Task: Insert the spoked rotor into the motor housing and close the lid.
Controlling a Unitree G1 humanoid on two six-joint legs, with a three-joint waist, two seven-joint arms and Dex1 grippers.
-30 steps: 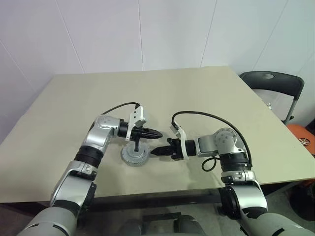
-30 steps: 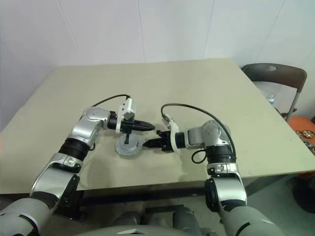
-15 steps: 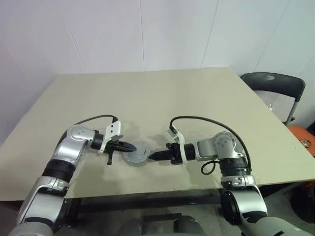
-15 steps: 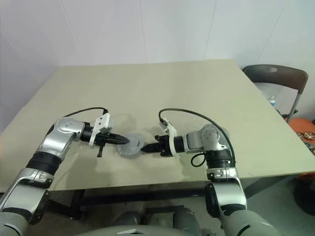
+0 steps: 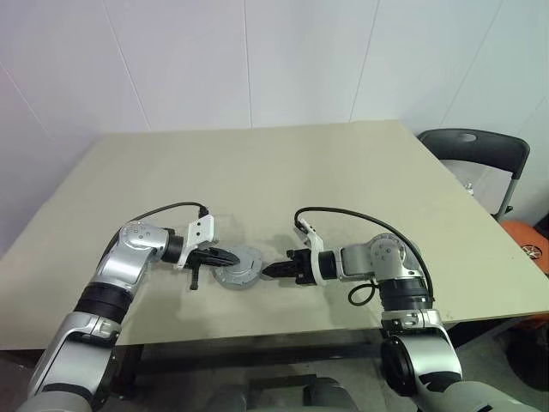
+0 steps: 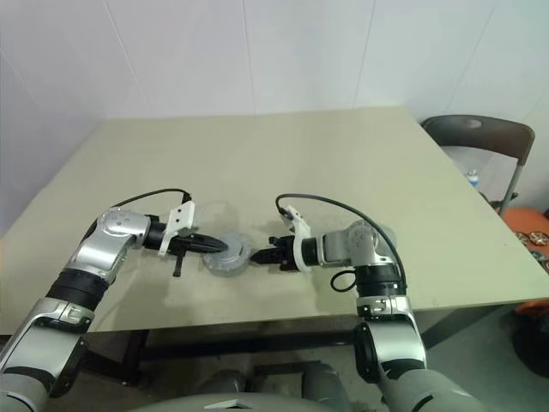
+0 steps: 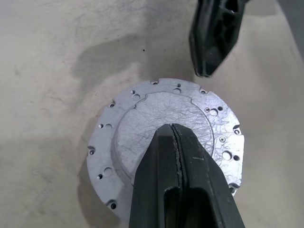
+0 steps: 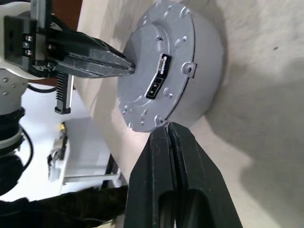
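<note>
Lid (image 7: 166,128) seated on motor housing (image 8: 199,80), closed left end effector (image 5: 230,255) and right end effector (image 5: 268,271) flanking, apparently touching

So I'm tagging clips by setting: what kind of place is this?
Probably a plain indoor test room or lab, not a factory floor: a bare beige table against white panelled walls, a folding chair beside it, and a lone lidded motor housing as the workpiece.
</note>
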